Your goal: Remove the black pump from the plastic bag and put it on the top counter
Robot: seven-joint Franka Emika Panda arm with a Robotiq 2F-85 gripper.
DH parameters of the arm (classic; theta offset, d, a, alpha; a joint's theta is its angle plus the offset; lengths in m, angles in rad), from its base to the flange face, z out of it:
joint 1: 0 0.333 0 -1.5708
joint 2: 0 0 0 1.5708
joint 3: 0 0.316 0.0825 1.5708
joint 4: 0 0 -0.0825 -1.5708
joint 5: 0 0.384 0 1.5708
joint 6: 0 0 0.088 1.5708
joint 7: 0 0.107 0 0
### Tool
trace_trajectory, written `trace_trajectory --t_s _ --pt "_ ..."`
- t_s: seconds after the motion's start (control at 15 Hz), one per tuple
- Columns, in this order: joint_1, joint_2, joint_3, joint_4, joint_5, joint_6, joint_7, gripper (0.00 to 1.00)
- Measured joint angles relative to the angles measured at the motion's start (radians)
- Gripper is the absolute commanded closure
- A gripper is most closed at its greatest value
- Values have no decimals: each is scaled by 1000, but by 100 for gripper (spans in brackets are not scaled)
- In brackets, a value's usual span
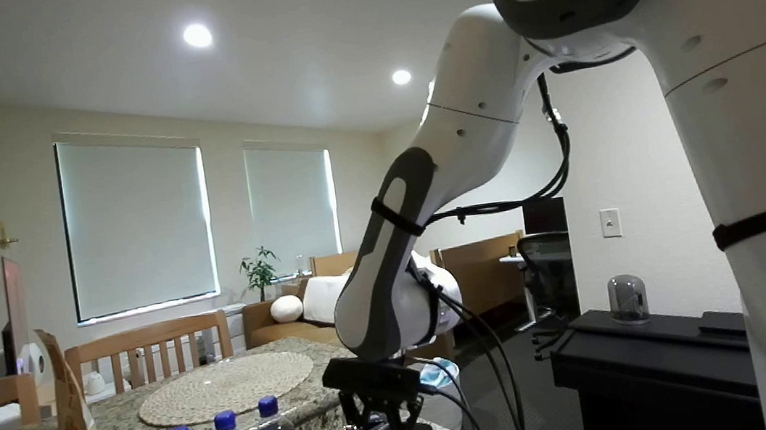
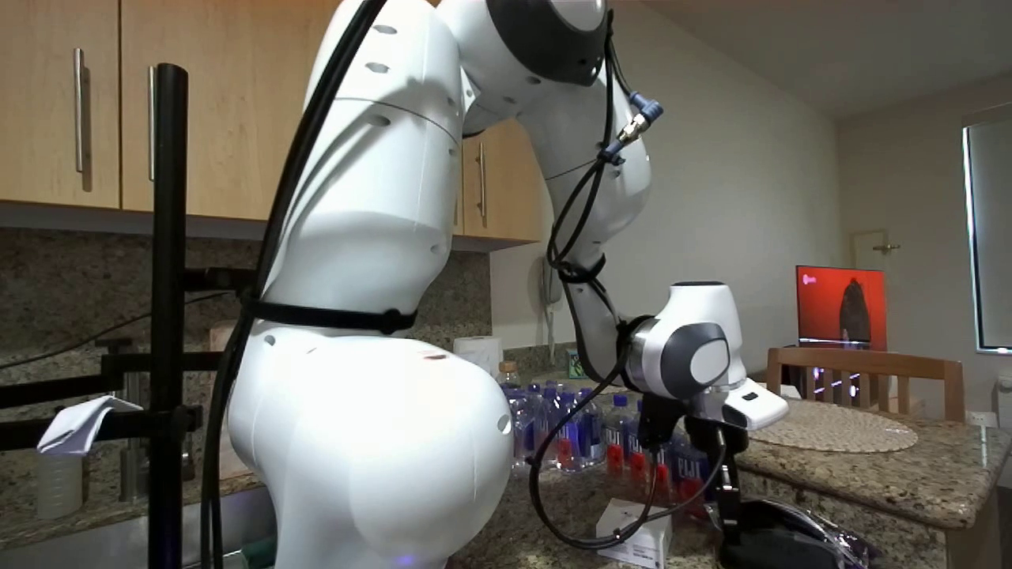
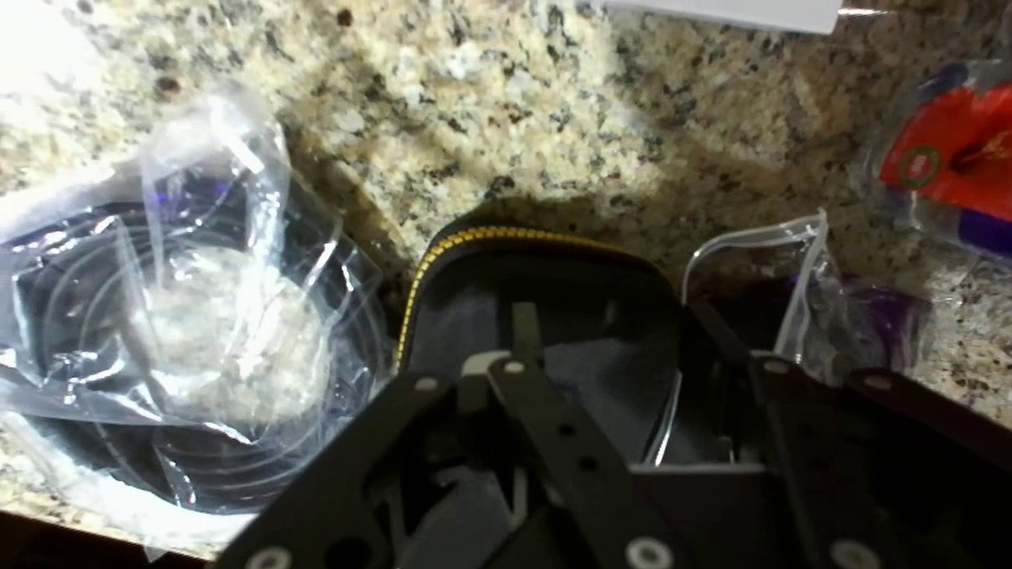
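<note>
The speckled granite tabletop [image 3: 474,118] is carrying, near one edge, a rounded black yellow-zippered case [image 3: 589,324], seemingly the pump, sitting directly below the hand [image 3: 617,328], whose spread fingers [image 3: 526,332] are straddling its side.

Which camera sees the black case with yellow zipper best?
The wrist view: it looks down on the black case, showing its yellow zipper, though the pincer hides some. Both exterior views show just part, cut off at the bottom.

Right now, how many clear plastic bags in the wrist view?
2 visible: a clear plastic bag holding a round black coil, at left; a clear zip-top plastic bag at the right edge of the black case with yellow zipper. More may hide under the black gripper.
</note>
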Motion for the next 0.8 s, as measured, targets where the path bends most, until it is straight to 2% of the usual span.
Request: trace_trajectory --t_s 0.2,0.4,0.47,0.53,0.6,0.73,0.8 --pt "-1 1 1 5 0 -6 0 51" --pt "-7 9 6 47 8 -71 0 63" --pt "-10 14 7 67 11 -100 0 72" --pt "-15 22 9 90 12 -127 0 78" --pt "-20 32 10 112 14 -153 0 77" --pt "-30 55 10 153 16 -196 0 82" --pt "-34 66 10 171 16 -210 0 80"
